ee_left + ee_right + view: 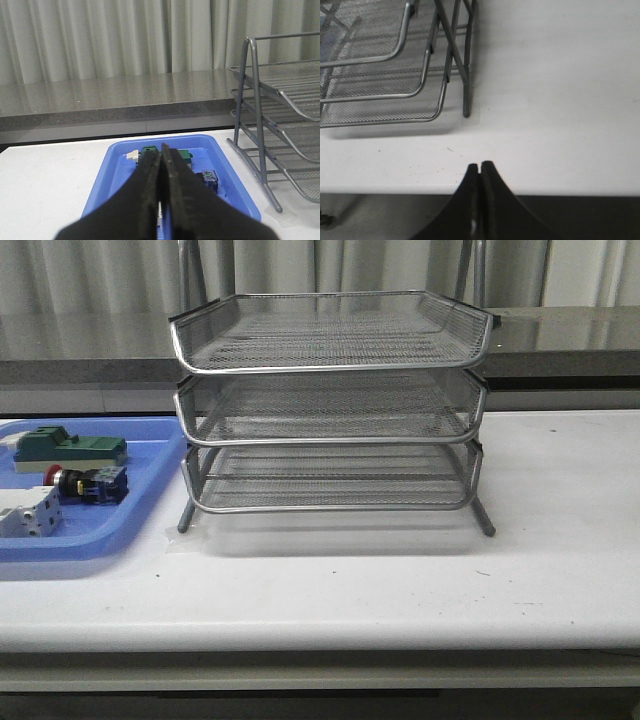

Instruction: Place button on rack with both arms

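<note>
The button (88, 483), red head and blue-black rear block, lies on its side in the blue tray (150, 502) at the left; its rear block (210, 179) shows past the fingers in the left wrist view. The silver three-tier wire rack (330, 405) stands at the table's middle. My left gripper (161, 150) is shut with nothing in it, hovering short of the tray. My right gripper (480, 166) is shut and empty over the table's front edge, to the right of the rack's front leg (465, 97). Neither arm appears in the front view.
In the tray, a green block part (68, 447) lies behind the button and a white-grey terminal block (28, 512) in front of it. A grey counter ledge (560, 340) and curtains run behind the table. The tray sits close to the rack's left legs (260, 150).
</note>
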Available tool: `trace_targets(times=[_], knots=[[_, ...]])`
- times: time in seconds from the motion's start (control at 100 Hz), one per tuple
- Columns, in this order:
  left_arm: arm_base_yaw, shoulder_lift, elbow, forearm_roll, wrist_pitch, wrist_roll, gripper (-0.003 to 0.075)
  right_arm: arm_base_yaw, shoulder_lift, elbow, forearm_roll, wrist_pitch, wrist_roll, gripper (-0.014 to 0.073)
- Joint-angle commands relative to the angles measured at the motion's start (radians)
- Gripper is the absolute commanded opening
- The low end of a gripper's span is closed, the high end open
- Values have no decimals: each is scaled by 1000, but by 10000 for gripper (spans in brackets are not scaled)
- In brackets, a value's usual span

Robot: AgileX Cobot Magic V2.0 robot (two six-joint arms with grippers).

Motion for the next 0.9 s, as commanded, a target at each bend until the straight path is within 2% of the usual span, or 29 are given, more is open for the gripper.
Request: trace_targets(times=[0.0, 0.13, 0.21, 0.28, 0.45, 0.52, 0.6, 0.89], knots=[[0, -32, 34, -6, -76, -8, -20, -5, 57, -36, 92, -71, 2, -57], [0, -32, 34, -6, -76, -8, -20, -5, 134, -36, 215, -78, 2, -50], [0, -32, 34, -6, -76, -8, -20, -3, 170, -36, 295, -88, 1, -7], [0, -32, 34, -6, -76, -8, -20, 0, 195, -36, 346, -99, -12, 59], [0, -32, 34, -6, -76, -8, -20, 0, 245, -36, 488, -136, -122, 290], [0, -32, 34, -6, -76, -8, -20, 0, 270, -36, 573, -143, -204, 353], [0, -32, 34, -6, -76, -8, -20, 0, 305, -36, 698, -143, -332, 357], [0, -32, 34, -6, -76, -8, -20, 0, 482, -36, 1351, -104, -917, 357]])
